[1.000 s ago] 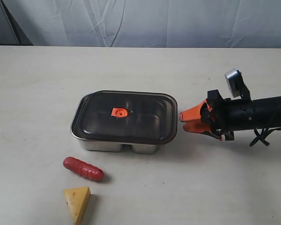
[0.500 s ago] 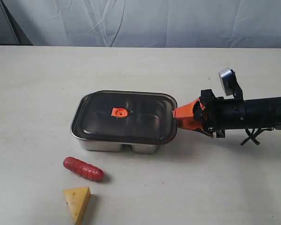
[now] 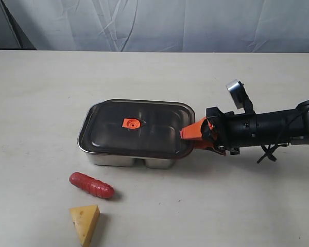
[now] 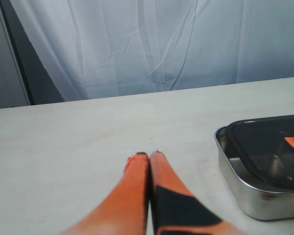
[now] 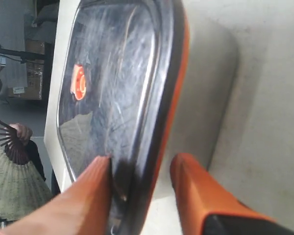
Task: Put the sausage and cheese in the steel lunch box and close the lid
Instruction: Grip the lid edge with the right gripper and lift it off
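straddling the rim of the lid [image 3: 154, 131], which sits on the steel lunch box [image 3: 129, 160], the right gripper [image 3: 188, 138] has its jaws spread (nothing pinched yet). the sausage [image 3: 91, 185] and the cheese [image 3: 85, 220] lie unpacked on the table [image 3: 51, 92]; the left gripper [image 4: 149, 155] is pressed together, empty.

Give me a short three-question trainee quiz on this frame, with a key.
1. True or false: the sausage already lies inside the steel lunch box.
2. Fill in: the left gripper has its jaws ____.
3. The right gripper has its fingers either side of the edge of: A the lid; B the cheese; C the sausage.
Key: 1 false, it lies on the table; 2 shut; 3 A.
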`<state>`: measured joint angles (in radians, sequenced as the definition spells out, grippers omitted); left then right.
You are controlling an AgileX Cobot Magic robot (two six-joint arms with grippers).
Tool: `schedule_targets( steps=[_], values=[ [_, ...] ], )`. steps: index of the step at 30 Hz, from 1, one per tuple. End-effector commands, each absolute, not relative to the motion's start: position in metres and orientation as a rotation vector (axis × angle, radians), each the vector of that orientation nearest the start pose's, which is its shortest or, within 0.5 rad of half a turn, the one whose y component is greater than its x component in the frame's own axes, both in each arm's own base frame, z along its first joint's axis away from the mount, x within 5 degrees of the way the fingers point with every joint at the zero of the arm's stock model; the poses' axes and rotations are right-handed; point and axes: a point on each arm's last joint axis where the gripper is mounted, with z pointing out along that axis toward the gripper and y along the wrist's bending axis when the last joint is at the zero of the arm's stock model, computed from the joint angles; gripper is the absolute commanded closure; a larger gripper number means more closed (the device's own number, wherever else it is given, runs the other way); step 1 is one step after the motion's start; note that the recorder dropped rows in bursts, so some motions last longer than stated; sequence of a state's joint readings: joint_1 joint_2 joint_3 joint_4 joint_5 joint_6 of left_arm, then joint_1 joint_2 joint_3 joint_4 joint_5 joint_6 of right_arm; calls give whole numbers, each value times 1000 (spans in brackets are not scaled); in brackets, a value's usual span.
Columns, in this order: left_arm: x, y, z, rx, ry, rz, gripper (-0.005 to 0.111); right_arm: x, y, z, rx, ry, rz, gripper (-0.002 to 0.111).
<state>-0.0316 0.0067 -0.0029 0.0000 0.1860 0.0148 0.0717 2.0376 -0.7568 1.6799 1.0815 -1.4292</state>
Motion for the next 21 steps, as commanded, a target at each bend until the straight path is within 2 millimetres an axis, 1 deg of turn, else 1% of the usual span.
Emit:
schedule_targets(
  steps=[1,4,17,21],
  values=[
    [56,-2,197,45,1662,-17,107,292,101,95,-60,2424,1531,88],
    [56,-2,197,45,1662,-17,107,292,101,95,-60,2424,1531,109],
    [56,-2,197,45,1662,-17,107,291,101,97,-69,2417,1549,109],
    [56,-2,197,45,1662,-17,107,290,101,105,-103,2403,1541,109]
  ],
)
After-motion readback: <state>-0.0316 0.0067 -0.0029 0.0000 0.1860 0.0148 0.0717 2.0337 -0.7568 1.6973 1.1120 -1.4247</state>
